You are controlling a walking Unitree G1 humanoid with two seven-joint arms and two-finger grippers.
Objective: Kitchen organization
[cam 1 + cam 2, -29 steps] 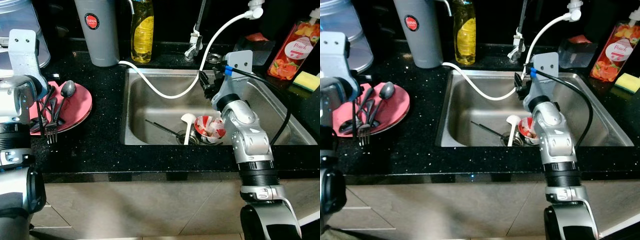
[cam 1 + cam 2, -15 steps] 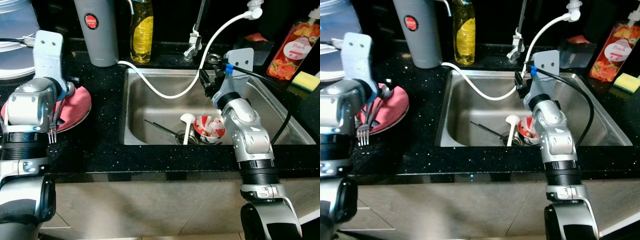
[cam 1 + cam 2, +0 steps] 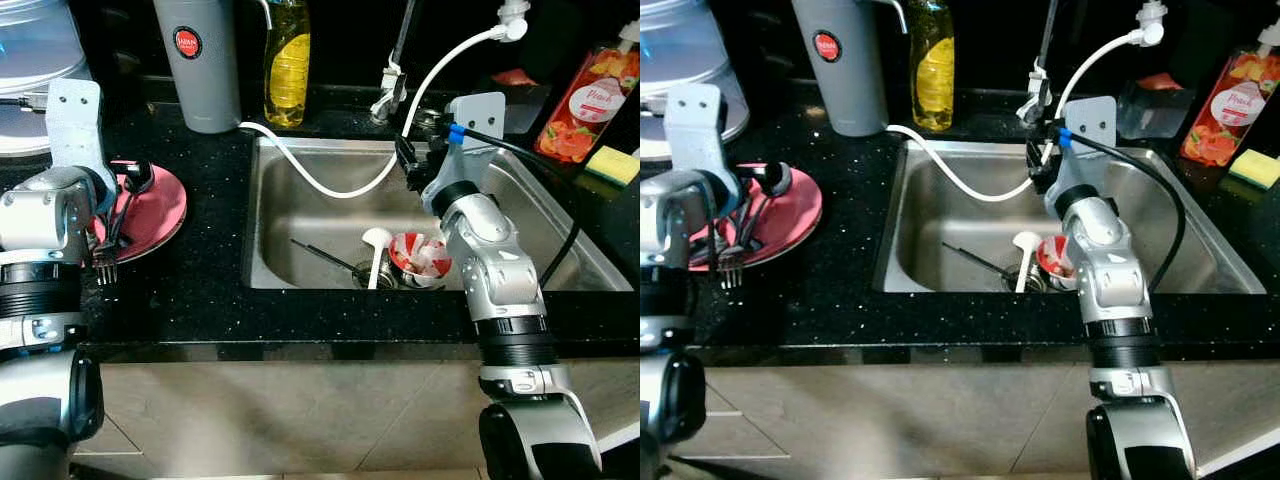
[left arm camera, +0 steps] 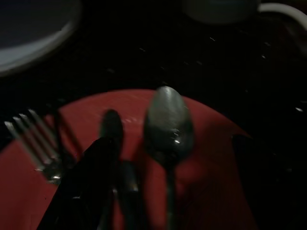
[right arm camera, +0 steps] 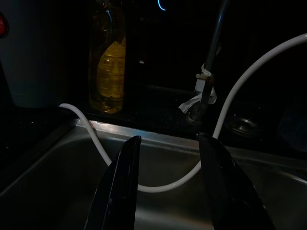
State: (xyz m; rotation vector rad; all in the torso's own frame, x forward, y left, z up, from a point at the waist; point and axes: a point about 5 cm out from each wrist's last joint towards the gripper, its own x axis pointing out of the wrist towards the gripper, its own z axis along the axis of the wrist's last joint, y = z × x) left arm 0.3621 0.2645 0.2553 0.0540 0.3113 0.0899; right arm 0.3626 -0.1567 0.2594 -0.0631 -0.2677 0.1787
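Now left gripper (image 4: 103, 191) sits over the red plate (image 4: 206, 191), fingers unclear, spoon (image 4: 169, 129) just beside them; right gripper (image 5: 168, 187) spread, white hose (image 5: 158, 184) beyond its fingertips.

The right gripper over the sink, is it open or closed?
Open. The right gripper hangs over the steel sink; its two black fingers stand apart, with nothing between them.

A white hose (image 5: 158, 184) crosses just beyond the two black fingers (image 5: 117, 191), behind it a yellow soap bottle (image 5: 109, 72) stands near a grey jug (image 3: 196, 62), and a peach bottle (image 3: 589, 100) stands beside a yellow sponge (image 3: 613, 160).
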